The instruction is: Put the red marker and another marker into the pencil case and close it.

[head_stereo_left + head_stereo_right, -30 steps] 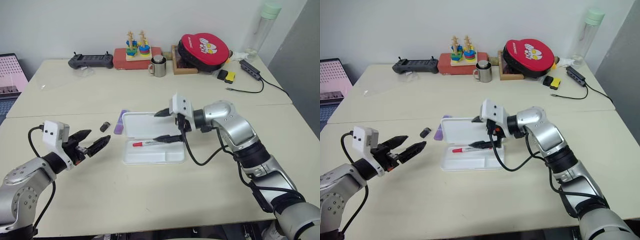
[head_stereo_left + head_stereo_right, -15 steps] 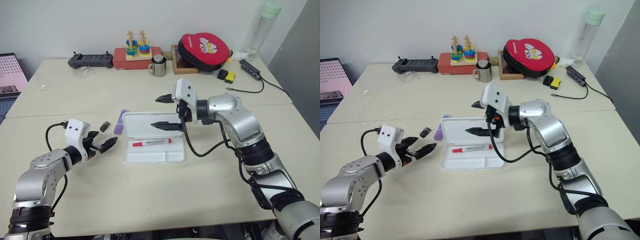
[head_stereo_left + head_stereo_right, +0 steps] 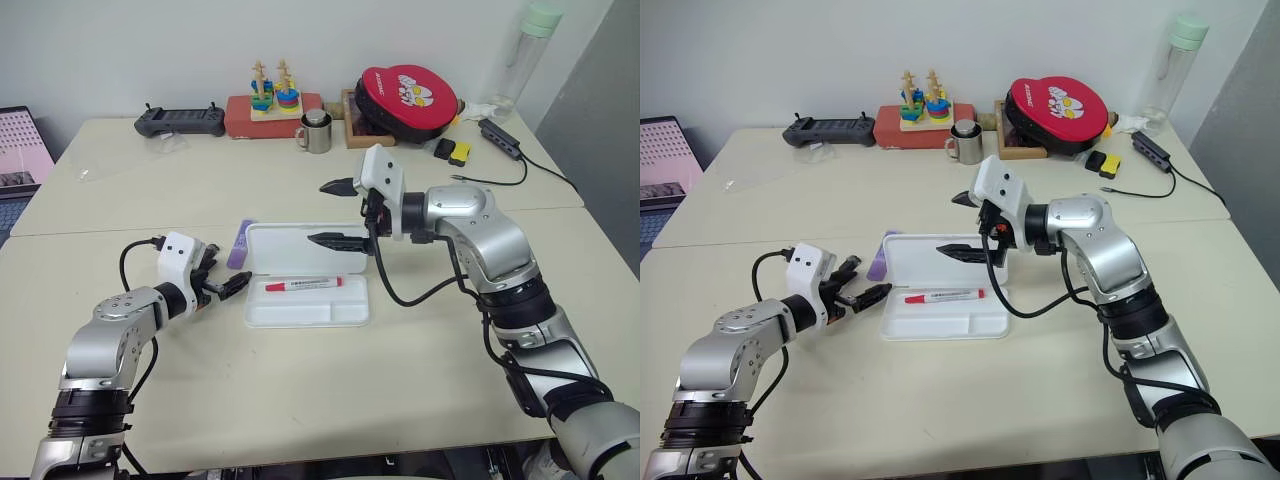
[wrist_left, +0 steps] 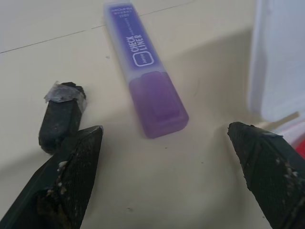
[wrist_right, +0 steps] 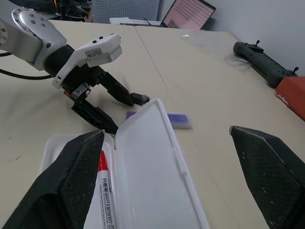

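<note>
Case (image 3: 307, 290) lies open on the table (image 3: 330, 400), lid tilted up at its far side, and the red marker (image 3: 303, 285) already rests inside the tray. What remains, as I judge it, is the purple marker (image 4: 145, 69), which lies flat on the table just beside the case's far-left corner, pointing away from the robot, with a small dark stub (image 4: 61, 116) near it on the side away from the case.

Left gripper (image 3: 222, 284) hangs low just left of the case, fingers spread wide and empty, the purple marker lying ahead of the gap between them. Right gripper (image 3: 340, 212) hovers above the case lid, also open and holding nothing.

To do this pick well, the left gripper should go forward until the fingers straddle the marker's flat body across its width, near mid-length, keeping the stub outside the outer finger so it isn't caught. Closing too near the case risks a finger knocking the lid edge.
</note>
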Controlling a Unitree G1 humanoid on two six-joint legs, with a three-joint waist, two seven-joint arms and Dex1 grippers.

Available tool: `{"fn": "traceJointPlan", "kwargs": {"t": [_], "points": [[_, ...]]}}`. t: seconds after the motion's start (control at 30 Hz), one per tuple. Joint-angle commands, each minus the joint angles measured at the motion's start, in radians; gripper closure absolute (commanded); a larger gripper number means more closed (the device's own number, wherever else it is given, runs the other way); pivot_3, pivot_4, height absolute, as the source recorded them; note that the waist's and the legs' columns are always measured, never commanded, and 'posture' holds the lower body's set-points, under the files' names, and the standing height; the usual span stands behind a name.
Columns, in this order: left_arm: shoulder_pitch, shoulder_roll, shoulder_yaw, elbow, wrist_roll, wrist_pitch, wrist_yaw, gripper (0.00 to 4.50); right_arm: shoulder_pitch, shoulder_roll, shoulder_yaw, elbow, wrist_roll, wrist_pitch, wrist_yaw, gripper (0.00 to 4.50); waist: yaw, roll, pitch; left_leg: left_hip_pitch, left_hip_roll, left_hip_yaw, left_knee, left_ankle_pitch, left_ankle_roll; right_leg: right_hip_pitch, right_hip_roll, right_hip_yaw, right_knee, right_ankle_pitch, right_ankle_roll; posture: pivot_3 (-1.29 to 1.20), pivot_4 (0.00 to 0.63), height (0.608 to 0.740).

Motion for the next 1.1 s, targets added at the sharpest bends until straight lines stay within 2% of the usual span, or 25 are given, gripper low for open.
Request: {"fn": "traceJointPlan", "kwargs": {"t": [0.03, 0.33, 0.63, 0.73, 0.87, 1.1], "points": [[-0.009, 0.002, 0.015, -0.012, 0.009, -0.013, -0.001, 0.00, -0.028, -0.008, -0.030, -0.034, 0.022, -0.002, -0.007, 0.08, 0.000, 0.000, 0.000, 0.000, 0.000, 0.000, 0.000, 0.000, 0.000, 0.000, 0.000, 0.000, 0.000, 0.000, 0.000, 0.00, 0.150, 0.740], [-0.077, -0.023, -0.025, 0.082, 0.054, -0.032, 0.008, 0.00, -0.035, -0.003, -0.036, -0.036, 0.028, 0.000, -0.012, 0.08, 0.002, 0.000, 0.000, 0.000, 0.000, 0.000, 0.000, 0.000, 0.000, 0.000, 0.000, 0.000, 0.000, 0.000, 0.000, 0.00, 0.150, 0.740], [-0.168, -0.061, -0.062, 0.180, 0.097, -0.062, -0.007, 0.00, -0.031, 0.015, -0.070, -0.104, 0.119, 0.067, -0.021, 0.08, 0.002, 0.000, 0.000, 0.000, -0.001, 0.000, 0.001, 0.000, 0.000, 0.000, 0.000, -0.001, 0.001, 0.000, 0.000, 0.00, 0.150, 0.740], [-0.175, -0.066, -0.062, 0.193, 0.108, -0.060, -0.003, 0.48, -0.029, 0.011, -0.073, -0.115, 0.133, 0.083, -0.028, 0.00, 0.002, 0.000, 0.000, 0.000, -0.001, 0.000, 0.001, 0.000, 0.000, 0.000, -0.001, 0.000, 0.001, 0.000, 0.000, 0.00, 0.150, 0.740], [-0.174, -0.069, -0.057, 0.197, 0.114, -0.057, -0.002, 1.44, -0.030, 0.007, -0.078, -0.119, 0.146, 0.094, -0.034, 0.00, 0.002, 0.000, 0.000, 0.000, -0.001, 0.000, 0.001, 0.000, 0.000, 0.000, -0.001, 0.000, 0.001, 0.000, 0.000, 0.00, 0.150, 0.740], [-0.162, -0.067, -0.047, 0.191, 0.118, -0.045, 0.006, 2.78, -0.035, 0.001, -0.071, -0.108, 0.156, 0.089, -0.043, 0.00, 0.002, 0.000, 0.000, 0.000, -0.001, 0.000, 0.001, 0.000, 0.000, 0.000, -0.001, 0.000, 0.001, 0.000, 0.000, 0.00, 0.150, 0.740]]}}
